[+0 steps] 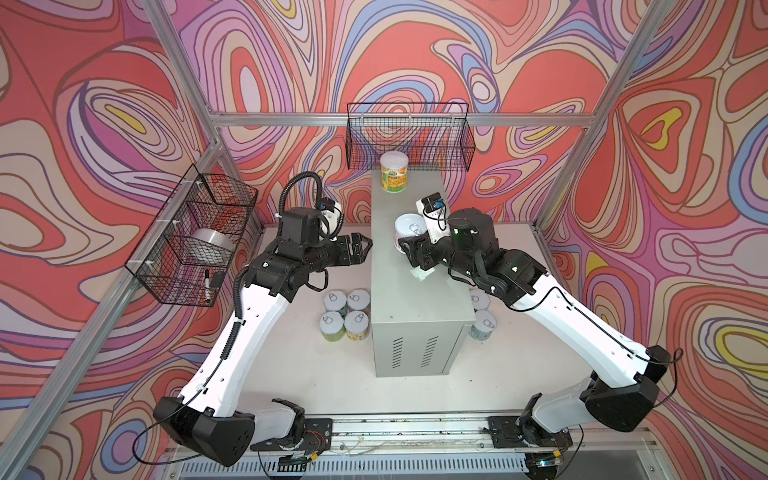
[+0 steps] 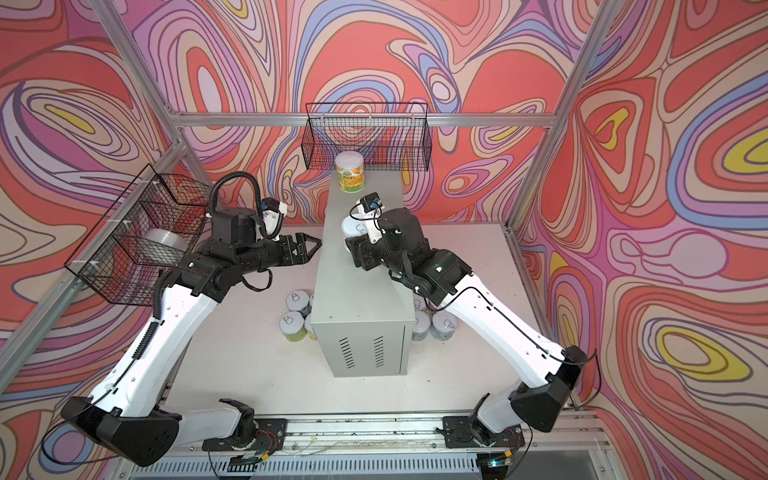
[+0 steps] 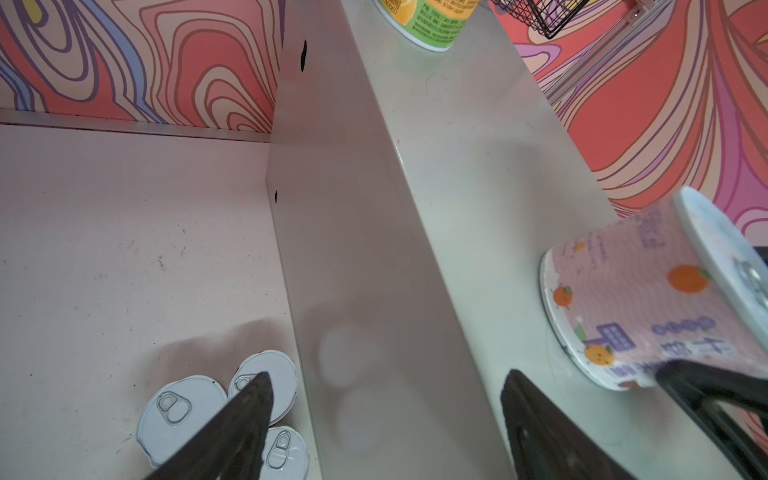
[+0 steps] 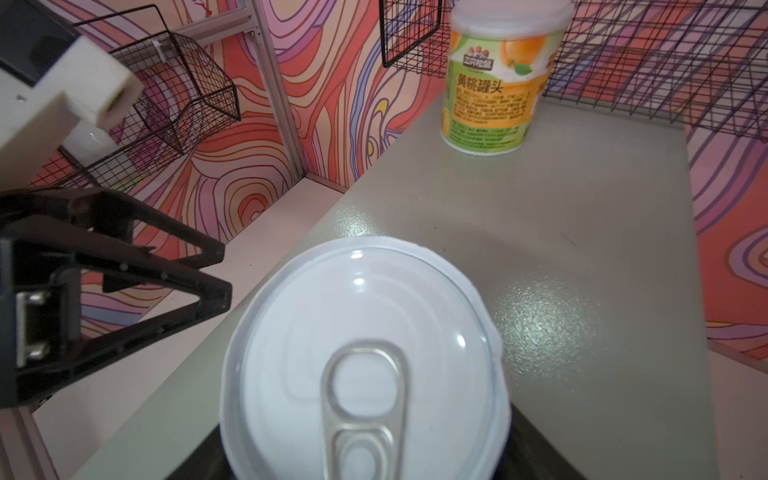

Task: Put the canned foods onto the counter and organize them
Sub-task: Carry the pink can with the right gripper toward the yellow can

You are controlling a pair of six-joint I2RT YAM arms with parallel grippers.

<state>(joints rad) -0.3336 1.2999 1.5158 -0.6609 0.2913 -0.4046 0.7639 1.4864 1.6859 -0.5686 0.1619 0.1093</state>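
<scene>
Far left: a wire basket point(image 1: 141, 266) on the wall holds a silver roll point(image 1: 210, 249), which is not part of the job.

The left gripper point(image 1: 368, 246) hovers just beside the counter's left edge. Its fingers are parted and nothing is between them.

Below it, four cans point(image 1: 358, 322) stand in a tight square on the white tabletop point(image 1: 291, 365), close against the counter point(image 1: 419, 299).

On the counter top, a green-and-yellow can point(image 1: 393, 172) stands upright at the far end, set down and free.

At mid-top, the pink can point(image 1: 408, 230) is upright with the right gripper point(image 1: 409, 247) around it, one finger against the label. I cannot tell whether the grip is clamped or slack, nor whether the base is fully down.

Right of the counter, at least three cans point(image 2: 444, 326) sit on the tabletop, partly hidden by the arm.

Judgement: one can is placed, a second is at the counter top with the right gripper still around it, and the bulk are to go. This is an early stage.
</scene>
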